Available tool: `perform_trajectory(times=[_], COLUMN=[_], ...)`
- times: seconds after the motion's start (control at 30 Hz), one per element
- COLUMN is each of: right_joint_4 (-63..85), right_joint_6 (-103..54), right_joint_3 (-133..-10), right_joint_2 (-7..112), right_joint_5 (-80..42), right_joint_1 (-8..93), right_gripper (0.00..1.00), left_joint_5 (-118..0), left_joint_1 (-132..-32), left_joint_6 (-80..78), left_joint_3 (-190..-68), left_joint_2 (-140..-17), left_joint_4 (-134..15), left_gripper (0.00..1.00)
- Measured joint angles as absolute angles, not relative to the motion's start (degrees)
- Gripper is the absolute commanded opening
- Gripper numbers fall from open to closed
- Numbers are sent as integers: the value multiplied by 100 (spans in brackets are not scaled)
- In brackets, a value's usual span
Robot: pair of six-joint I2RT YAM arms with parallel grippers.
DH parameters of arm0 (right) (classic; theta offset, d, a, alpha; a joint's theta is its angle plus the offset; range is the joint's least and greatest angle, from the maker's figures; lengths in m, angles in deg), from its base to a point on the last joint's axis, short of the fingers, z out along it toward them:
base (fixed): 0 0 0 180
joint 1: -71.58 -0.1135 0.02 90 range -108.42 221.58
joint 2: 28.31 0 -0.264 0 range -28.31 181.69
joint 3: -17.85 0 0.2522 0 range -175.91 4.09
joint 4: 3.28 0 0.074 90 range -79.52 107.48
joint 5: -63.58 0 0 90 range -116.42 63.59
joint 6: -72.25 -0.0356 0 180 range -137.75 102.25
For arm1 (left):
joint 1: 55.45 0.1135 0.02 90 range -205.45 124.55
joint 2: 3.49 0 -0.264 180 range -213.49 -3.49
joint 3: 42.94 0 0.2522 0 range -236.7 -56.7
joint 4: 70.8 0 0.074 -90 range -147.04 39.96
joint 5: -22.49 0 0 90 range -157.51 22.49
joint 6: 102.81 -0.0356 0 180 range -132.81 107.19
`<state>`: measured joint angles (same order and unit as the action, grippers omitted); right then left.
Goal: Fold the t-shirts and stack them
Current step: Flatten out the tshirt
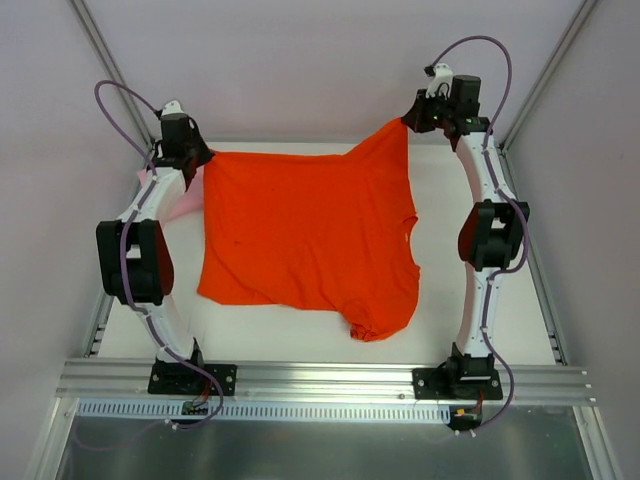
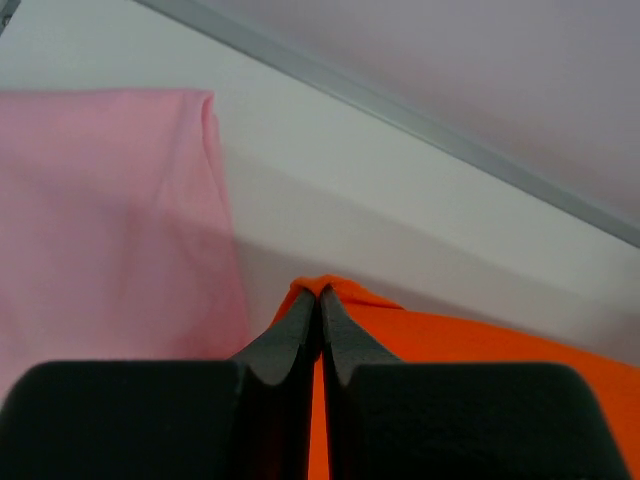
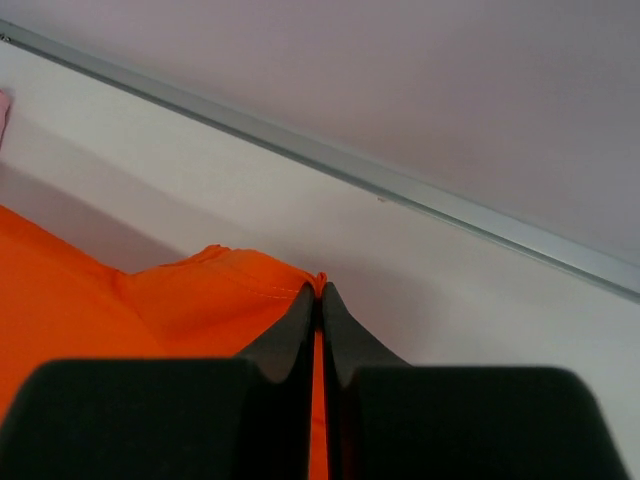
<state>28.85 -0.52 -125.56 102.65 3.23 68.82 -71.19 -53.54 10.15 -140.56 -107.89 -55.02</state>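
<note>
The orange-red t-shirt [image 1: 300,235] lies spread across the middle of the table, its far edge lifted at two corners. My left gripper [image 1: 200,155] is shut on the shirt's far left corner [image 2: 330,292]. My right gripper [image 1: 412,122] is shut on the far right corner [image 3: 250,280] and holds it raised near the back wall. The pink shirt [image 2: 100,220] lies flat at the far left, just left of my left gripper; only a sliver of it [image 1: 185,200] shows beside the left arm in the top view.
A metal rail [image 2: 420,125] runs along the back wall, close behind both grippers. Frame rails border the table's sides [image 1: 545,280] and front [image 1: 320,375]. The shirt's near right sleeve [image 1: 380,320] hangs bunched toward the front.
</note>
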Motion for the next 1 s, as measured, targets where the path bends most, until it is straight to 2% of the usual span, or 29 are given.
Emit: perform_trajectory(times=[0.17,0.67,1.0], right_joint_4=[2673,2483,2136], right_joint_6=[-39,101,22], right_joint_3=[-12615,-12619,-13135], right_joint_2=[10265,10274,11085], right_joint_5=[186,-315,-874], right_joint_1=[6823,6661,6547], right_gripper=[1,1,1], left_joint_5=[-7056,-6912,-6912], left_joint_1=[-5354,-5354,-5354], left_joint_6=[1013,790,661], left_joint_3=[-14473,-14731,-15682], left_joint_2=[-11158,-11510,-12358], left_joint_4=[-5664,-5856,-5878], left_gripper=[0,0,0])
